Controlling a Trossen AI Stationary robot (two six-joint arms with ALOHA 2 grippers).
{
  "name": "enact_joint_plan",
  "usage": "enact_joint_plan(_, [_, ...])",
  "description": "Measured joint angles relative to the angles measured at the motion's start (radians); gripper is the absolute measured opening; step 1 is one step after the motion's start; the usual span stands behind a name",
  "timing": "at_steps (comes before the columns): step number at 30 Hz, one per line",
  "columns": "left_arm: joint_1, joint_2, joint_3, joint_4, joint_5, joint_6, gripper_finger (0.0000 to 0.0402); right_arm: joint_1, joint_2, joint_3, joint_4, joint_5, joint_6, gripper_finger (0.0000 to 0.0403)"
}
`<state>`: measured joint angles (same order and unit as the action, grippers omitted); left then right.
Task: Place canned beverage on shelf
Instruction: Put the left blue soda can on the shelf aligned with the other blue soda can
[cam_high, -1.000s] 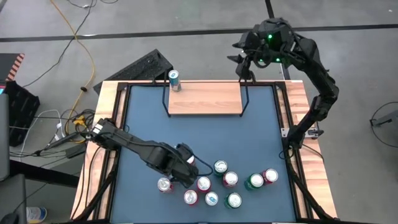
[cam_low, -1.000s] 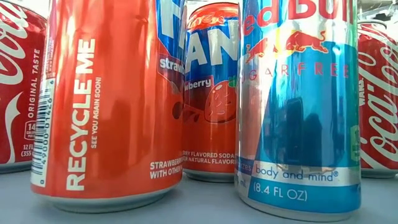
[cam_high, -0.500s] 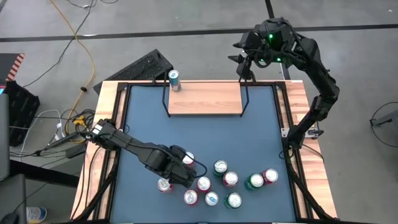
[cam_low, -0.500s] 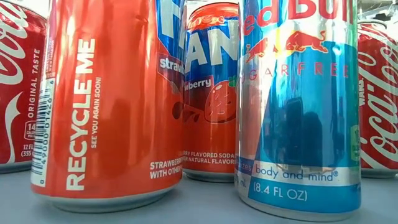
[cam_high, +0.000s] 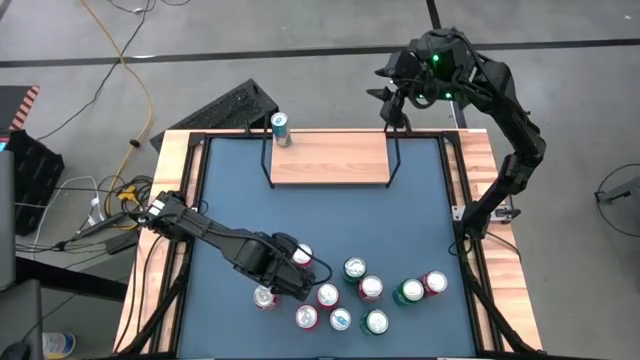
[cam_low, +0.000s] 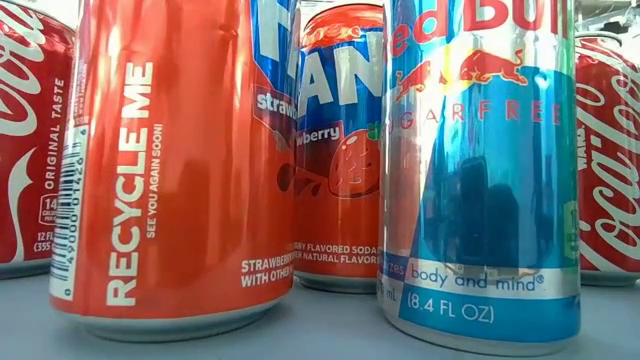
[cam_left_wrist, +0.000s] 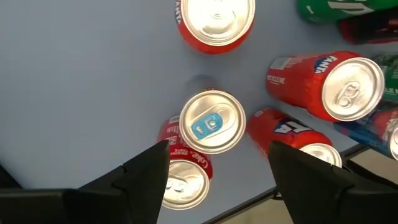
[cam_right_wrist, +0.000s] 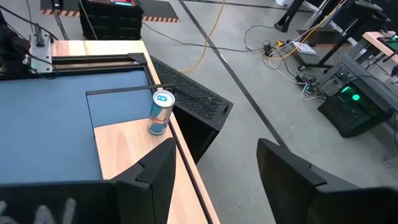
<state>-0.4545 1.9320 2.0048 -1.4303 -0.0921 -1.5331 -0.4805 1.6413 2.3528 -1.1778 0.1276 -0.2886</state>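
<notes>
Eleven cans (cam_high: 370, 288); one shelf (cam_high: 330, 158); two arms (cam_high: 215, 236)

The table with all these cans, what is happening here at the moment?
The left pincer hangs open over a cluster of cans near the front of the table, above a can with a blue tab. It holds nothing. One can already stands on the shelf, at its left end. The right pincer waits open behind the shelf.

Past my two dark fingers (cam_right_wrist: 155, 180), spread apart with nothing between them, a slim blue-and-silver can (cam_right_wrist: 160, 113) stands upright on the light-wood shelf (cam_right_wrist: 127, 146), right at its corner. Blue table (cam_right_wrist: 43, 99) beyond it.
</notes>
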Motion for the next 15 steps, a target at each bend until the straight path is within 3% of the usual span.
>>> enact_joint_plan(15, [0.001, 0.068, 0.001, -0.012, 0.033, 0.033, 0.0255, 0.000, 0.000, -0.001, -0.023, -0.001, 0.003, 0.0217])
